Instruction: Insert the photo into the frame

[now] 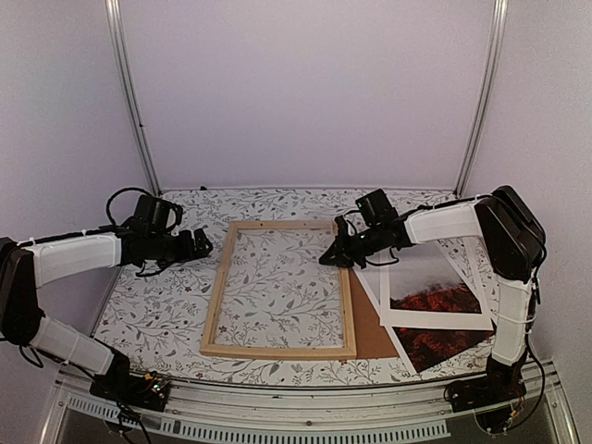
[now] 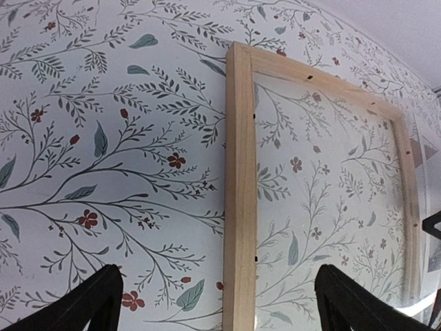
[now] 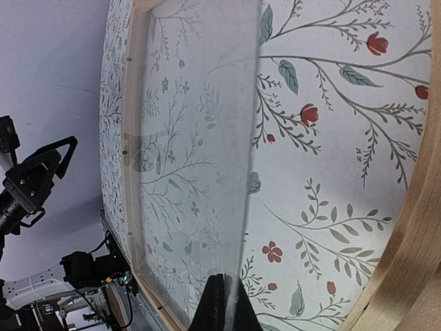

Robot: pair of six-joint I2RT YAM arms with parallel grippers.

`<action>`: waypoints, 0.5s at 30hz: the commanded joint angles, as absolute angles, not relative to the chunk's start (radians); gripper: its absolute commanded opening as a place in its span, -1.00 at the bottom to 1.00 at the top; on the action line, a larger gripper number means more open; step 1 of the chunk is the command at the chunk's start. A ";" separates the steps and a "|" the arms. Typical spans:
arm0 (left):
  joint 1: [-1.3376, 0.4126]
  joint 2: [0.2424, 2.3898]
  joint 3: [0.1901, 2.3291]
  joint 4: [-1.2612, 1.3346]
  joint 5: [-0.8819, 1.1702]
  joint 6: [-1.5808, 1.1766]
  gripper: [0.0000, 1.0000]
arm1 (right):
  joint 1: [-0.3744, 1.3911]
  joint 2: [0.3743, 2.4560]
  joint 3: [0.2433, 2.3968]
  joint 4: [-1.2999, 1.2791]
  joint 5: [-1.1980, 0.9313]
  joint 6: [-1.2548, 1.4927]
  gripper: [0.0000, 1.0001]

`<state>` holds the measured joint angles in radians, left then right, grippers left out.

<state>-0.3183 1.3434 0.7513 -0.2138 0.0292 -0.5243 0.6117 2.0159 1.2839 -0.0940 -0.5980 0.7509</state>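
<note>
The flowered table (image 1: 157, 296) carries everything. In its middle lies the frame (image 1: 215, 305), flat, with its long sides running away from the arms.

Inside the frame is a clear pane (image 3: 193, 172). In the right wrist view it stands at a slant, its right edge raised off the table.

To the right of the frame, partly tucked against the near end of its right rail, is the brown backing board (image 1: 370, 326). On the board lies a white mat (image 1: 435, 319), set askew.

The photo (image 1: 447, 344) is over there too, apparently under the mat. Red foliage pokes out past the mat's near edge, and more of it seems to show through the opening. Its long axis looks to run from far-left to near-right, so it is turned off the frame's line.

The right gripper (image 1: 331, 257) sits at the far part of the frame's right rail, jaws closed, and it looks to be pinching the raised edge of the pane. The left gripper (image 1: 199, 245) hovers just outside the left rail with its jaws spread wide and nothing between them.

So the photo lies on the right arm's side, near that gripper and towards the arms' bases from it. The left gripper has the whole frame between it and the photo. I'd judge the right arm better placed to fetch the photo, though it has the pane in hand.
</note>
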 commanded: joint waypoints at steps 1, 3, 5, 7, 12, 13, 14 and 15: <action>-0.331 1.341 0.765 -0.209 0.017 -0.523 0.99 | 0.603 2.003 1.306 -0.099 -0.592 0.735 -1.00; -0.330 1.341 0.765 -0.209 0.017 -0.523 0.99 | 0.602 2.003 1.306 -0.101 -0.591 0.735 -1.00; -0.330 1.341 0.765 -0.209 0.017 -0.523 0.99 | 0.601 2.003 1.305 -0.102 -0.588 0.733 -1.00; -0.331 1.341 0.765 -0.209 0.017 -0.523 0.99 | 0.602 2.003 1.306 -0.103 -0.587 0.733 -1.00; -0.332 1.341 0.764 -0.209 0.016 -0.523 0.99 | 0.603 2.005 1.310 -0.104 -0.589 0.730 -1.00; -0.332 1.340 0.764 -0.210 0.015 -0.522 0.99 | 0.603 2.006 1.310 -0.104 -0.590 0.730 -1.00; -0.332 1.341 0.764 -0.210 0.016 -0.523 0.99 | 0.603 2.008 1.311 -0.103 -0.593 0.729 -1.00; -0.332 1.341 0.763 -0.211 0.015 -0.524 0.99 | 0.603 2.009 1.312 -0.102 -0.595 0.730 -1.00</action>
